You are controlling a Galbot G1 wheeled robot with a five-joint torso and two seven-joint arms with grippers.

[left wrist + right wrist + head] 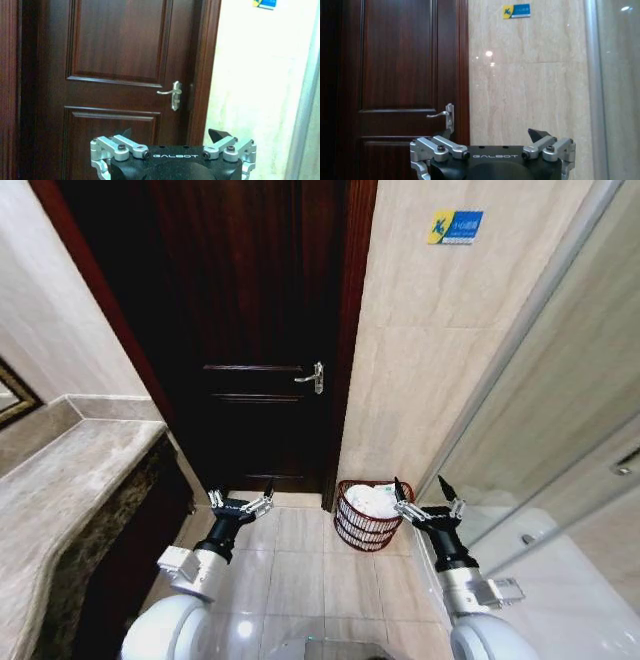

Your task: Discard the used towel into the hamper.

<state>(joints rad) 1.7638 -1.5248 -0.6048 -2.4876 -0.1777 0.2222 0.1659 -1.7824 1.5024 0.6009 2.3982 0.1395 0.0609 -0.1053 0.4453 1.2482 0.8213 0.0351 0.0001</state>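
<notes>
A white towel [372,500] is seen inside the hamper [362,532]; the task seems done. Both tools, left [240,502] and right [428,492], are held released and empty, clear of it.

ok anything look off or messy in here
Nothing stands out. The hamper stands upright on the floor by the wall with white cloth inside it, nothing spilled around it. The door is shut. Left hand and right hand are open and empty.
</notes>
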